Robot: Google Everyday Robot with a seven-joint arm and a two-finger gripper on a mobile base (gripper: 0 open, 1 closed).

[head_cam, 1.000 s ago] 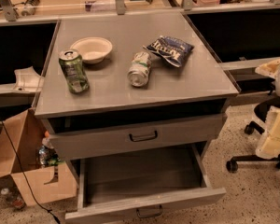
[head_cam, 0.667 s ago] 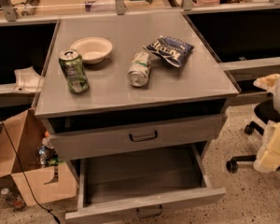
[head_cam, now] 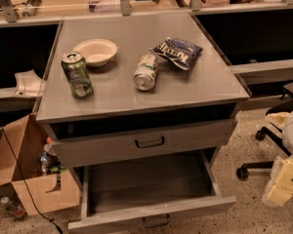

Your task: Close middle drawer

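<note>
The middle drawer (head_cam: pixel 151 213) is pulled far out at the bottom of the grey cabinet. It is wide and shallow, its inside is bare, and a small dark bar handle (head_cam: pixel 156 222) sits at the centre of its low front. Above it the taller-fronted top drawer (head_cam: pixel 141 143) stands a little open. My gripper (head_cam: pixel 282 183), on the cream-coloured arm, is at the right edge of the view, to the right of the open drawer and apart from it.
On the cabinet top (head_cam: pixel 205 87) are a white bowl (head_cam: pixel 95 51), an upright green can (head_cam: pixel 77 74), a can lying on its side (head_cam: pixel 146 72) and a blue chip bag (head_cam: pixel 178 52). A cardboard box (head_cam: pixel 24 174) stands at the left. An office chair base (head_cam: pixel 259 165) is at the right.
My arm has moved down along the right edge of the view. The drawers and the things on the cabinet top have not moved.
</note>
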